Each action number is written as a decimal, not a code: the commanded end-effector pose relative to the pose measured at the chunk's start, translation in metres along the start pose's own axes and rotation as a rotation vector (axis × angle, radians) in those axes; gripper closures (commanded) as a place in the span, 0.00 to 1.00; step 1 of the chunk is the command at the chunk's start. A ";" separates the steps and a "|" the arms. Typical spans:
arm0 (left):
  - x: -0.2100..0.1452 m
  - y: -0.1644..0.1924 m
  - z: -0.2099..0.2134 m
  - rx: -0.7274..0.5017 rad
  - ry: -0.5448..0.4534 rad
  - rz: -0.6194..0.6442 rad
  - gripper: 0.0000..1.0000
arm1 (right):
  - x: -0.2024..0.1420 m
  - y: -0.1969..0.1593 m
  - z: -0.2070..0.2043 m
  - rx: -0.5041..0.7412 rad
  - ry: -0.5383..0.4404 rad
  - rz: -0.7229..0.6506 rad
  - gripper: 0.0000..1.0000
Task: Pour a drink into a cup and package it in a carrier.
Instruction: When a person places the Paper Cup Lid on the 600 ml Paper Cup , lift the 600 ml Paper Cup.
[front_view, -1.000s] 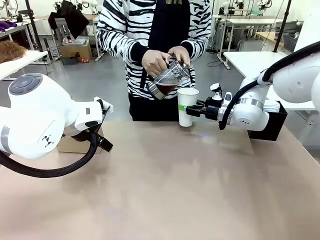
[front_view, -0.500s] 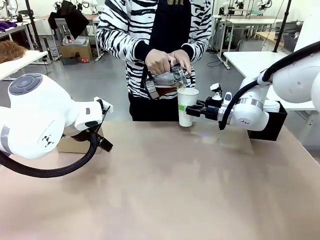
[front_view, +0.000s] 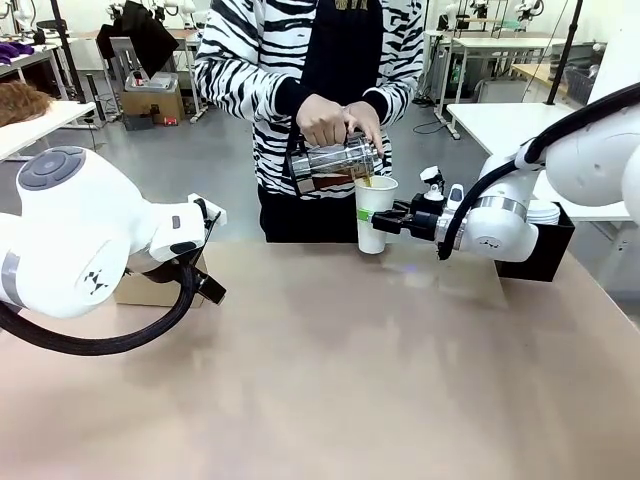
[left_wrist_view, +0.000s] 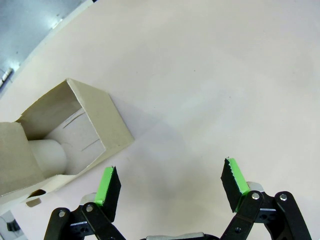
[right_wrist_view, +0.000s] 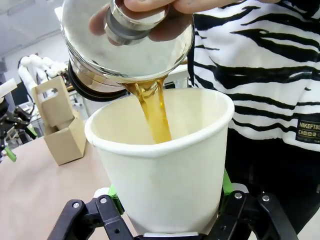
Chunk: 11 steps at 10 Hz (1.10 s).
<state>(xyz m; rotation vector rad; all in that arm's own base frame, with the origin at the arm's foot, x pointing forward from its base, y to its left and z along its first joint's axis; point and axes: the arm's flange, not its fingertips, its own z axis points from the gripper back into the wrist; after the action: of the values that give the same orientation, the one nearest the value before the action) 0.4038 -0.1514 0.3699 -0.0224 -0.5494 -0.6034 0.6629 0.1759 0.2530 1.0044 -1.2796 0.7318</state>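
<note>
A person's hands tip a clear glass pitcher (front_view: 332, 163) sideways over the tall white cup (front_view: 374, 213). My right gripper (front_view: 388, 219) is shut on the cup, which stands upright at the far edge of the table. In the right wrist view an amber stream of the drink (right_wrist_view: 155, 113) runs from the pitcher (right_wrist_view: 129, 44) into the cup (right_wrist_view: 165, 172), with green pads (right_wrist_view: 225, 183) pressed on its sides. My left gripper (left_wrist_view: 171, 182) hangs open above bare table beside the brown carrier (left_wrist_view: 75, 131). The carrier (front_view: 142, 291) sits at the left, partly behind my left arm.
A black box (front_view: 545, 252) holding a stack of white cups (front_view: 543, 211) stands at the right behind my right arm. Something white and rounded (left_wrist_view: 48, 155) shows inside the carrier. The person stands close against the far table edge.
The person has tipped the pitcher further, from slanted to nearly level, and the drink now flows into the cup. Both arms have stayed still.
</note>
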 end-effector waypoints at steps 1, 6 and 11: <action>0.000 0.000 0.000 -0.002 -0.002 0.000 0.00 | 0.001 0.000 -0.001 -0.004 0.003 -0.006 0.20; 0.000 0.000 0.000 -0.002 -0.002 0.000 0.00 | 0.001 0.000 -0.001 -0.004 0.003 -0.006 0.20; 0.000 0.000 0.000 -0.002 -0.002 0.000 0.00 | 0.001 0.000 -0.001 -0.004 0.003 -0.006 0.20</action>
<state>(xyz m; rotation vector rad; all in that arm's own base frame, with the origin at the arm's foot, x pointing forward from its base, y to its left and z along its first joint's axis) 0.4038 -0.1514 0.3699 -0.0224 -0.5494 -0.6034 0.6627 0.1757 0.2523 1.0039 -1.2783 0.7311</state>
